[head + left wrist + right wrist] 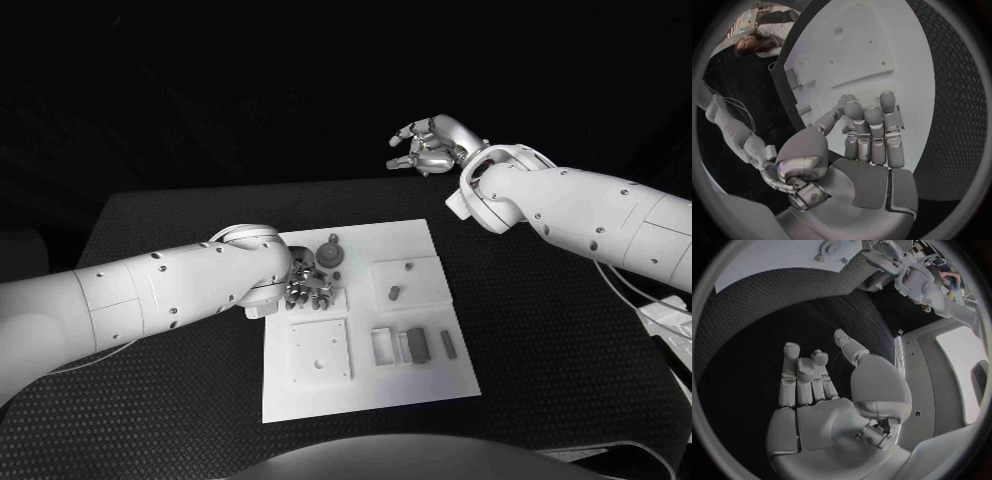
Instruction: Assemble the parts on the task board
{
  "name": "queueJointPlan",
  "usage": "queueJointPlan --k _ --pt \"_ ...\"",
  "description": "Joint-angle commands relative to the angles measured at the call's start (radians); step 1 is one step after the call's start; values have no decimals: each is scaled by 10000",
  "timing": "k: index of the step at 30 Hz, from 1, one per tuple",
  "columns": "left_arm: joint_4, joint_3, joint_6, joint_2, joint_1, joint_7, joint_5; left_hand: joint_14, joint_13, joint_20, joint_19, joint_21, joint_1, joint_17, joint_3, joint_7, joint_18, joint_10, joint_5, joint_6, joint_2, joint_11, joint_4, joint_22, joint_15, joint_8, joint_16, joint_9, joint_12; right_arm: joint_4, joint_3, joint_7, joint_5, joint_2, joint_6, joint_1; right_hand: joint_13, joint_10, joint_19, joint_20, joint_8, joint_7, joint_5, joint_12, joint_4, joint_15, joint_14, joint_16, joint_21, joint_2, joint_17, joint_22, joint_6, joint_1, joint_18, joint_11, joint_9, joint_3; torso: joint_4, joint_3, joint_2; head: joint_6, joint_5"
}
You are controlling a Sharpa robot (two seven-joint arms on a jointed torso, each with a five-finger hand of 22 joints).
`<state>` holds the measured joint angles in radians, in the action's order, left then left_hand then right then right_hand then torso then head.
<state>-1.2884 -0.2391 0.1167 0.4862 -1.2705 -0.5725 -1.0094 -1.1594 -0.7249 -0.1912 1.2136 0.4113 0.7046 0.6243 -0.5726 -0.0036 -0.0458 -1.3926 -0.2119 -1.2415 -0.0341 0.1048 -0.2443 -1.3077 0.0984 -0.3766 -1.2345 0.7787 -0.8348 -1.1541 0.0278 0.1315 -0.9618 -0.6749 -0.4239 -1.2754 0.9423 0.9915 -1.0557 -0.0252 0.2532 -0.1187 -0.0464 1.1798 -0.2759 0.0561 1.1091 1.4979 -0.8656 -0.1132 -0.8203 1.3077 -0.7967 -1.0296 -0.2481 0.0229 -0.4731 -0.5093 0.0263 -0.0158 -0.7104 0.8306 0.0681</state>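
My left hand (307, 285) hangs over the left part of the task board (418, 240), above the middle of its left edge. From my left wrist I see its fingers (873, 135) lying side by side and bent forward over the white plate, the thumb out to one side, and nothing between them. They are loosely apart rather than clenched, so I read that hand as empty and fairly narrow.

My right hand (428, 145) is raised beyond the far right corner of the board, well apart from it and past the far edge of the black worktop (548, 330). From the right wrist its fingers (804, 375) are curled partway with the thumb spread away, and there is nothing in the palm; it holds nothing.

The task board lies in the middle of the worktop, its long side running from near to far. On it, just beyond my left hand, sits a round dark part (332, 257). To the right of the hand is a square white plate (407, 280) with two small dark parts (394, 293) standing on it. Nearer to me, on the left, is another square white plate (319, 351). To its right a white bracket (384, 346) lies beside a dark block (418, 344) and a thin dark bar (449, 345), all resting on the board.
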Motion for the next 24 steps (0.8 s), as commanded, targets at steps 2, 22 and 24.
queueJointPlan --k 2,22,24 --pt "-31 1 54 -11 4 178 127 41 16 -64 -6 -41 -80 -16 94 -40 72 -32 -12 -10 44 74 -4 -211 32 30 -44 9 11 -15 -5 65 -65 -5 141 6 -11 -760 81 6 -6 -457 -40 34 -39 -4 -71 -41 64 89 10 175 -532 50 -137 294 13 27 0 0 0 -1 -1" --pt "-188 4 -962 282 9 408 210 108 113 -79 -12 -85 1583 -244 -77 -19 115 12 -725 6 -69 54 -439 -215 45 86 -144 8 -5 -24 -5 77 -65 -28 148 15 -18 -762 89 2 -7 -459 -40 38 -32 -6 -81 -51 73 96 16 173 -528 60 -137 296 17 27 3 5 2 -28 -3" --pt "-268 4 -1269 371 8 444 209 117 120 -76 -22 -93 1646 -257 -74 -16 119 23 -750 8 -49 51 -438 -214 40 92 -142 6 2 -27 -5 75 -65 -44 149 16 -19 -762 90 1 -7 -459 -40 38 -30 -6 -81 -52 74 96 16 173 -528 64 -137 296 17 28 6 7 4 -34 -2"
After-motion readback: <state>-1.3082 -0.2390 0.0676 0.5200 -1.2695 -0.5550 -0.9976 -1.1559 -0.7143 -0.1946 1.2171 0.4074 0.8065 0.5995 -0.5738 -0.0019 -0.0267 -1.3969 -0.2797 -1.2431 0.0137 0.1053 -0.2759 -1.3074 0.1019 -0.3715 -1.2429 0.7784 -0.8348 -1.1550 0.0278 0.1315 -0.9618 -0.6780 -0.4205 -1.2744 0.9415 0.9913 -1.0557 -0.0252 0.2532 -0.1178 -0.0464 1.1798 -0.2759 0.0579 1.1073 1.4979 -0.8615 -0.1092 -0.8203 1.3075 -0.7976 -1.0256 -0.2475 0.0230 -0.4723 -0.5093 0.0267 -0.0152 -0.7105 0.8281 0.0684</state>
